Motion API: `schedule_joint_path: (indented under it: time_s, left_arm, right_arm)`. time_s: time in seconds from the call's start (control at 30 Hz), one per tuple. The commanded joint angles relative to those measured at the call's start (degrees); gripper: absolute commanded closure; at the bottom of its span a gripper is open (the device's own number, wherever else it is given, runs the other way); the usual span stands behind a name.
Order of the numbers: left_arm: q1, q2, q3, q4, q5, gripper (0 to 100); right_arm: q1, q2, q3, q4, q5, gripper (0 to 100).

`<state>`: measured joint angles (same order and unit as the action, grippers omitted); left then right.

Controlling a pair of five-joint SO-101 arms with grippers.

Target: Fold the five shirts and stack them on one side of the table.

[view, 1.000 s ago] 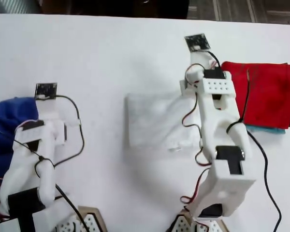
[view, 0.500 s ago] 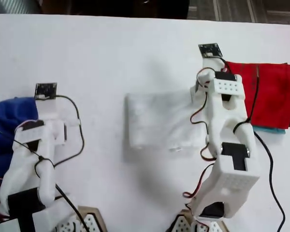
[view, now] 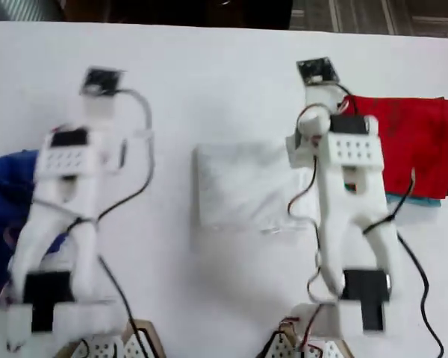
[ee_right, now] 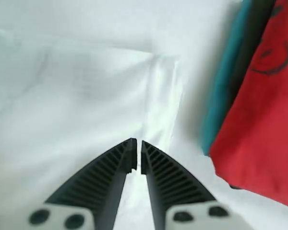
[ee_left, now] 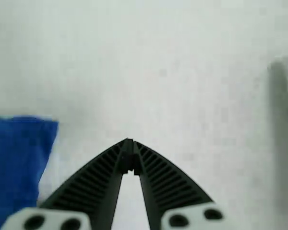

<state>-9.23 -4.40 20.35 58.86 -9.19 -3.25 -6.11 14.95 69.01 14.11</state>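
With both closed and empty, the left gripper (ee_left: 128, 146) hangs above the table (view: 209, 74) by the blue shirt (view: 4, 201) at far left, while the right gripper (ee_right: 138, 146) sits over the folded white shirt (view: 243, 186) at centre, likely to move it onto the red-topped stack (view: 422, 149) at right.

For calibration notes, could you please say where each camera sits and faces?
High view: fixed overhead, facing down: table, left arm, right arm, white shirt, red shirt, blue shirt.
Left wrist view: left wrist, facing table; left gripper; shares blue shirt with high.
Right wrist view: right wrist, facing white shirt; right gripper; shares red shirt with high.
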Motion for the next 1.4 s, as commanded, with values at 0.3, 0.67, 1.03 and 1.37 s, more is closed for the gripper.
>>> schedule_joint_path:
  time_s: [0.3, 0.67, 1.03, 1.37]
  left_arm:
    - [20.31, 35.08, -46.55, 18.81, 13.45, 97]
    - [28.13, 51.16, -64.57, 23.3, 21.27, 97]
    - [21.19, 62.33, -76.26, 25.14, 21.45, 97]
    - [21.19, 62.33, -90.15, 34.55, 21.27, 97]
  right_arm:
    - [-0.04, -22.37, 39.12, -24.92, -2.46, 97.8]
    - [2.07, -11.82, 39.12, -30.46, -5.27, 97.8]
    - [7.34, -7.87, 37.71, -29.14, -1.67, 97.8]
    - [7.96, -9.27, 34.9, -27.38, -1.14, 97.8]
